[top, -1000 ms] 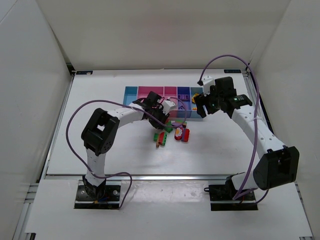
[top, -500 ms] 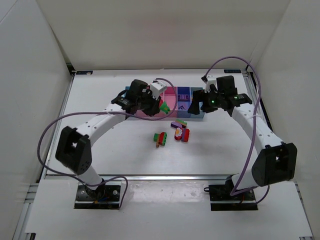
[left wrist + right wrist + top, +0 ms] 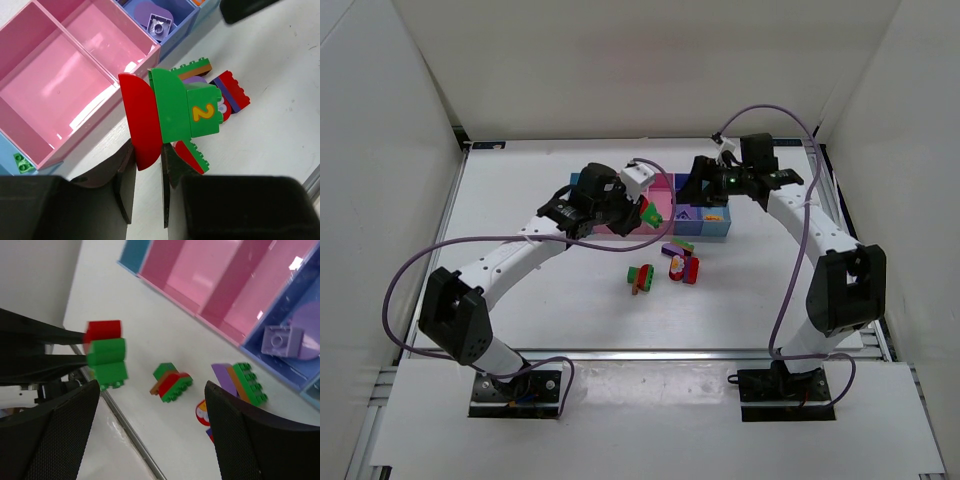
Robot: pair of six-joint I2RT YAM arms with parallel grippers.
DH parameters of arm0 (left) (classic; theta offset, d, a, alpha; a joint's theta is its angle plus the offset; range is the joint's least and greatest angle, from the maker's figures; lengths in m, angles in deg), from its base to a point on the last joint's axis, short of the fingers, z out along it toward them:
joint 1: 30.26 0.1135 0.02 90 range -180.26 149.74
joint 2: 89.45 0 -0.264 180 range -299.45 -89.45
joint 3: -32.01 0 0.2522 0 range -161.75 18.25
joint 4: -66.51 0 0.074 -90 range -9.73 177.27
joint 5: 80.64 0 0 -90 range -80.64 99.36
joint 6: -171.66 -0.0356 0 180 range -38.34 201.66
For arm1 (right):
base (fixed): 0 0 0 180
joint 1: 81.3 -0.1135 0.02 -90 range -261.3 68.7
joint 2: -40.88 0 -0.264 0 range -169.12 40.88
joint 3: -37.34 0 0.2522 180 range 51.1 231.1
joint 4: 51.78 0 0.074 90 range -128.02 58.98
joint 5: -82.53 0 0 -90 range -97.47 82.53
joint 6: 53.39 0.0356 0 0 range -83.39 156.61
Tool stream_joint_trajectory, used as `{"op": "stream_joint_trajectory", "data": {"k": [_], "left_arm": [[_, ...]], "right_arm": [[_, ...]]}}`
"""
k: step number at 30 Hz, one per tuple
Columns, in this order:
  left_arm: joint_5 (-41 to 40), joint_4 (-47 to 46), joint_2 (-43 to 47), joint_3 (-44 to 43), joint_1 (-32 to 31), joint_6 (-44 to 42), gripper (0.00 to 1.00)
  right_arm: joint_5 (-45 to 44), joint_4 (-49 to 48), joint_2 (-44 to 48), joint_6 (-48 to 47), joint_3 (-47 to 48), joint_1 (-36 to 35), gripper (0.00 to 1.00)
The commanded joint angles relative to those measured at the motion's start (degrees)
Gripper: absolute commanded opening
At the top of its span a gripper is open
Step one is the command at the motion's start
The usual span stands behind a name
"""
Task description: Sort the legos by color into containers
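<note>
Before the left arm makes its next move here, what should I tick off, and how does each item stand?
1. Hold: ok. The left gripper fingers pinch the red piece of the red-and-green stack.
2. Load is a single colour: not ok, red and green are joined.
3. Load above a bin: cannot tell. It hangs near the pink bin wall.
4. The right gripper is free: ok, open and empty.
5. Arms apart: ok in the top view.

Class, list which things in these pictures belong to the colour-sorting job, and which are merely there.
Job: bins; held red-green stack; loose bricks; purple brick, already binned; small green piece, already binned.
Merely there: purple cables; white walls.
</note>
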Motion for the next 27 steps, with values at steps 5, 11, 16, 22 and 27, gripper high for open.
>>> {"op": "stream_joint_trajectory", "data": {"k": [5,11,16,22,27], "left_arm": [[-0.7,-0.9,1.7,0.9,-0.4,0.6,0.11],[0.0,-2.2,1.2,0.4,-0.6,1.1,0.11],[0.6,-2.6,0.8,0.0,-0.7,1.3,0.11],[0.4,-3.3,0.4,-0.8,-0.7,1.6,0.11],[0.4,-3.7,-0.1,-1.3,-0.8,1.9,0.1]], "right_arm": [[7.9,-6.3,0.6,4.3,3.2,-0.5,0.88],[11.9,-7.2,-0.6,3.8,2.7,-1.7,0.89],[12.3,-8.3,-2.0,5.1,3.7,-2.0,0.89],[12.8,-8.1,-3.5,4.9,4.8,-3.1,0.89],[13.0,-8.9,-4.5,5.6,5.4,-4.4,0.89]]}}
